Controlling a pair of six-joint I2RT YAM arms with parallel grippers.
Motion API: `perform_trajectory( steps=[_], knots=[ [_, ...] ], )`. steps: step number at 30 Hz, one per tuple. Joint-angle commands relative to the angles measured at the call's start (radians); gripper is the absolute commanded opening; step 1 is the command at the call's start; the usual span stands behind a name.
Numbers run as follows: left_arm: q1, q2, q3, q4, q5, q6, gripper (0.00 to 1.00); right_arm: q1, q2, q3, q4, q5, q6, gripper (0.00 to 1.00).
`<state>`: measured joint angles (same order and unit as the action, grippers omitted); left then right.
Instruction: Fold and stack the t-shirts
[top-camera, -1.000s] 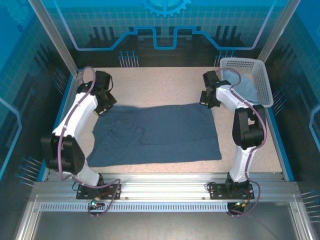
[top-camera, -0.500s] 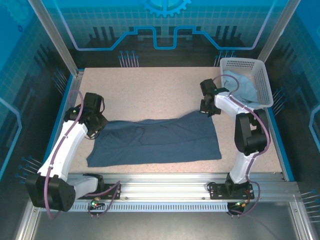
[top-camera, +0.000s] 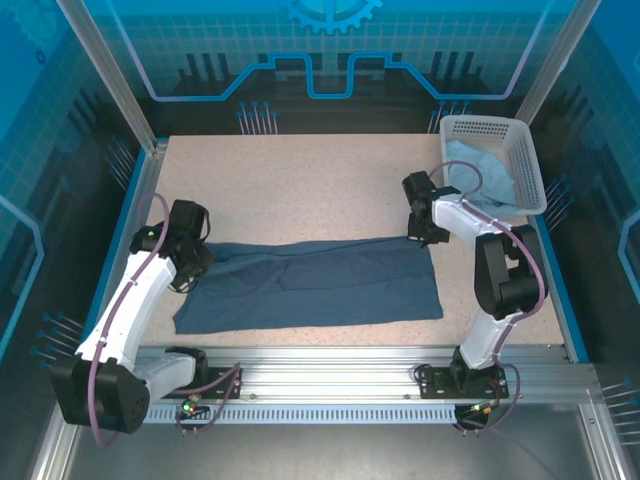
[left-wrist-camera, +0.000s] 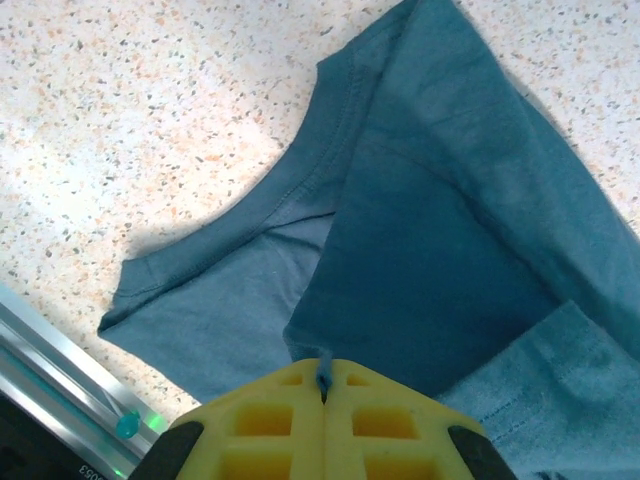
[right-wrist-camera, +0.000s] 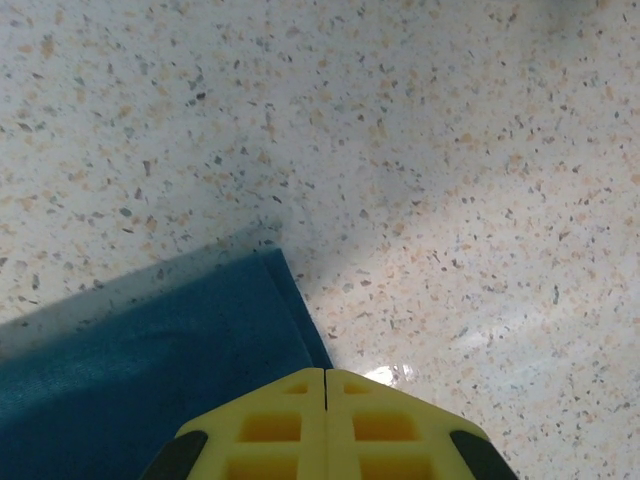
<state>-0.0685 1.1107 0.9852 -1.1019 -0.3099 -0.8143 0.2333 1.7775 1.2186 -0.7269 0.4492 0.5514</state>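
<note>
The dark slate-blue t-shirt lies spread across the near half of the table, its far edge drawn over toward the front. My left gripper is at the shirt's left end, shut on a pinch of its cloth; in the left wrist view the fabric rises into the yellow fingertips of the left gripper, with the collar lying beyond. My right gripper is shut at the far right corner, where the hem of the shirt runs in under the right gripper. The pale blue t-shirt sits in the basket.
A white lattice basket stands at the back right corner. Bare speckled tabletop stretches behind the shirt. A metal rail runs along the near edge, close to the shirt's front hem.
Both grippers have come toward the near edge, dragging the shirt's far edge with them. The shirt now covers a narrower strip than a second ago.
</note>
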Motion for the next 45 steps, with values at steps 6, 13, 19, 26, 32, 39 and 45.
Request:
perform_trajectory(
  steps=[6, 13, 19, 26, 32, 39, 45],
  knots=[
    [-0.038, -0.072, -0.053, -0.127, -0.040, -0.072, 0.00, 0.028, -0.107, -0.069, -0.054, 0.034, 0.033, 0.00],
    [-0.121, -0.082, -0.166, -0.132, -0.023, -0.199, 0.00, 0.045, -0.058, -0.120, -0.052, -0.004, 0.058, 0.00],
    [-0.137, -0.087, -0.221, -0.122, -0.041, -0.259, 0.00, 0.045, -0.023, -0.127, -0.074, 0.018, 0.070, 0.00],
    [-0.154, -0.122, -0.221, -0.164, -0.070, -0.300, 0.00, 0.045, -0.038, -0.108, -0.103, 0.051, 0.074, 0.00],
    [-0.163, -0.116, -0.232, -0.156, -0.054, -0.305, 0.00, 0.046, -0.057, -0.120, -0.086, 0.033, 0.064, 0.00],
    [-0.175, -0.116, -0.281, -0.136, -0.028, -0.363, 0.00, 0.050, -0.051, -0.152, -0.093, 0.021, 0.105, 0.02],
    [-0.180, -0.137, -0.278, -0.134, -0.015, -0.369, 0.00, 0.026, -0.136, -0.182, -0.118, 0.030, 0.159, 0.17]
  ],
)
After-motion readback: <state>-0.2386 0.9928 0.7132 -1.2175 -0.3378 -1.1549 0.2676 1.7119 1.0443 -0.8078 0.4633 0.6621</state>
